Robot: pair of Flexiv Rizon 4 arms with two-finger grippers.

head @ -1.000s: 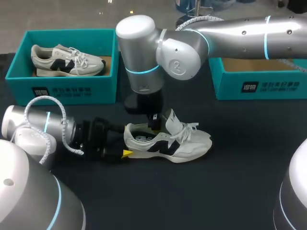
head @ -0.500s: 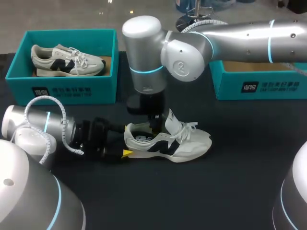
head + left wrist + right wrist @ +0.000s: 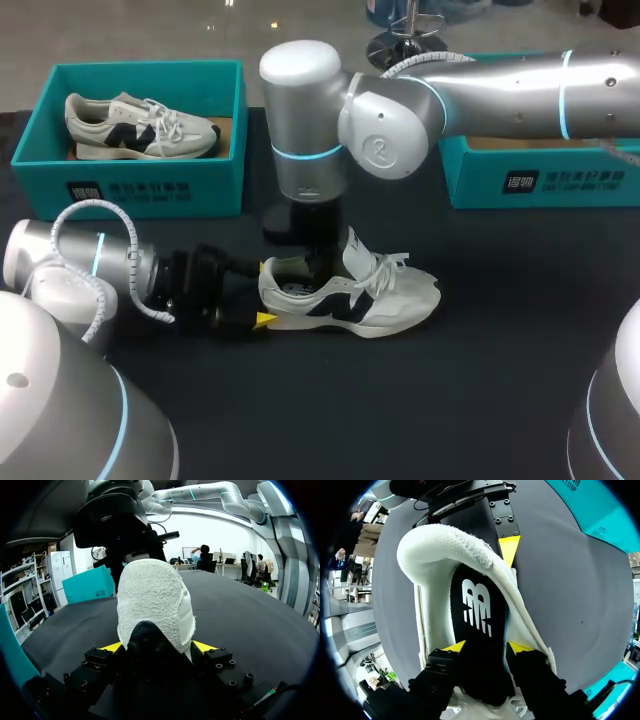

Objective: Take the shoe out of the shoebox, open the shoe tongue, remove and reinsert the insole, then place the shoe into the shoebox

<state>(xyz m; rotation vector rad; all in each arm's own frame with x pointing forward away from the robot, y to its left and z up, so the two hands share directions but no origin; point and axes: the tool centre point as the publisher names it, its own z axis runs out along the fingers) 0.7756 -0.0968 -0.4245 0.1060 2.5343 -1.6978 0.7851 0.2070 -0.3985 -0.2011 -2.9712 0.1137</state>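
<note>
The right claw (image 3: 486, 647) is down inside the mouth of the white mesh-and-suede running shoe (image 3: 445, 545). Its two yellow-tipped fingers are clamped from both sides on the black foam insole (image 3: 477, 605) with a white logo, which runs from the fingers back to the heel. Just past that heel a yellow fingertip of the left claw (image 3: 157, 647) shows. In its own wrist view the left claw is closed on the shoe's rounded white heel, one yellow tip pressed against each side. From above, the shoe stands on its sole near the middle of the black table (image 3: 480, 380), toe toward 3 o'clock and heel toward 9 o'clock, its white tongue (image 3: 355, 250) upright and its white laces (image 3: 388, 268) loose just toe-ward. The left arm (image 3: 90, 265) comes in level from 9 o'clock; the silver right arm (image 3: 480, 95) crosses from 2 o'clock and drops straight onto the shoe's opening. At 10 o'clock from the shoe sits an open teal cardboard shoebox (image 3: 130, 180) holding a second matching shoe (image 3: 140, 127), toe toward 3 o'clock. At 2 o'clock stands another open teal shoebox (image 3: 540, 180), well apart from the shoe.
</note>
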